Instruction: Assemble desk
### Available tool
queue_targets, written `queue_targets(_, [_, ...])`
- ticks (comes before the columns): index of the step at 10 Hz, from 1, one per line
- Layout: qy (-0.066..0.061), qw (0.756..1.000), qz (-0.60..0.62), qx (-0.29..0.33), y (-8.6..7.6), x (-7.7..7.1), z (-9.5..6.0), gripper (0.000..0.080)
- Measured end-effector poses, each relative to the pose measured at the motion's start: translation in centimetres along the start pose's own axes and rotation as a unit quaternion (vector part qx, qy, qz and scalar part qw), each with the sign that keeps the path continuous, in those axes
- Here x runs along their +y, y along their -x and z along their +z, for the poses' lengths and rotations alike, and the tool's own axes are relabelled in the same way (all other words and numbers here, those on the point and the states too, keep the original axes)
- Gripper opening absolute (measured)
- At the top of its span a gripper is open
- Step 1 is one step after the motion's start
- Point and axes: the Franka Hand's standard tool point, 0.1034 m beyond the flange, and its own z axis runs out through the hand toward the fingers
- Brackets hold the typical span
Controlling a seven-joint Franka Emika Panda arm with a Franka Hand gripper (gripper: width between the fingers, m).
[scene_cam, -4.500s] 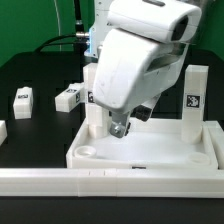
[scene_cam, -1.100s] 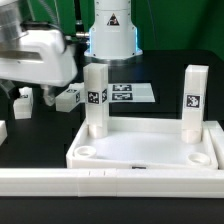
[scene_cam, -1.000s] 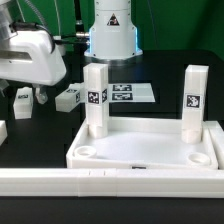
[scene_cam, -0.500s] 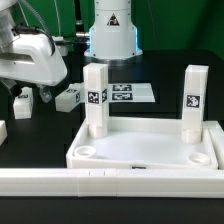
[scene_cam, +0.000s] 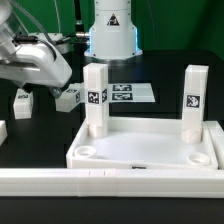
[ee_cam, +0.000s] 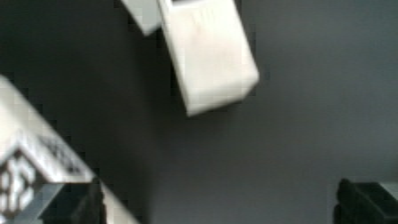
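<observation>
The white desk top [scene_cam: 150,150] lies as a rimmed tray near the front. Two tagged legs stand upright in its far corners, one towards the exterior view's left [scene_cam: 96,98] and one towards its right [scene_cam: 194,98]. Its near corner sockets [scene_cam: 87,152] are open. Loose legs lie on the black table at the left [scene_cam: 22,102] [scene_cam: 68,97]. My gripper [scene_cam: 42,90] hangs over the table between these two legs. In the wrist view it [ee_cam: 222,205] is open with nothing between its fingertips [ee_cam: 71,205]. A plain white leg [ee_cam: 210,55] lies ahead of it and a tagged one [ee_cam: 32,160] beside it.
The marker board [scene_cam: 127,93] lies flat behind the desk top. A long low white rail [scene_cam: 110,182] runs along the front. Another white part [scene_cam: 2,131] shows at the far left edge. The robot's base [scene_cam: 110,30] stands at the back.
The arm has left the desk top and swung to the exterior view's left, over the loose legs. In the last half second the hand has tilted and shifted slightly.
</observation>
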Motion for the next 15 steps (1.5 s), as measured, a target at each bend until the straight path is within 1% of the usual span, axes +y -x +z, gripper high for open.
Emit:
queue_targets(2, [-0.002, 0.998, 0.004, -0.059, -0.1, 0.2, 0.2, 0.0649])
queue_targets(3, [-0.004, 0.995, 0.007, -0.098, 0.2, 0.4, 0.4, 0.0649])
queue_targets(4, [-0.003, 0.992, 0.009, -0.125, 0.0, 0.5, 0.7, 0.0649])
queue_targets(5, [0.000, 0.990, 0.012, -0.142, 0.1, 0.4, 1.1, 0.0649])
queue_targets(6, [0.003, 0.983, 0.025, -0.184, 0.9, 0.5, 1.7, 0.0649])
queue_targets(7, [0.005, 0.983, 0.026, -0.181, 0.4, 0.5, 1.8, 0.0649])
queue_targets(9, [0.006, 0.984, 0.026, -0.179, 0.3, 0.5, 1.9, 0.0649])
queue_targets(11, [0.014, 0.982, 0.039, -0.183, 0.9, -0.3, 2.4, 0.0649])
queue_targets(12, [0.018, 0.982, 0.046, -0.181, 0.7, -0.6, 2.3, 0.0649])
queue_targets(14, [0.016, 0.982, 0.045, -0.182, 0.7, -0.4, 2.4, 0.0649])
queue_targets(15, [0.017, 0.982, 0.045, -0.181, 0.6, -0.2, 2.7, 0.0649])
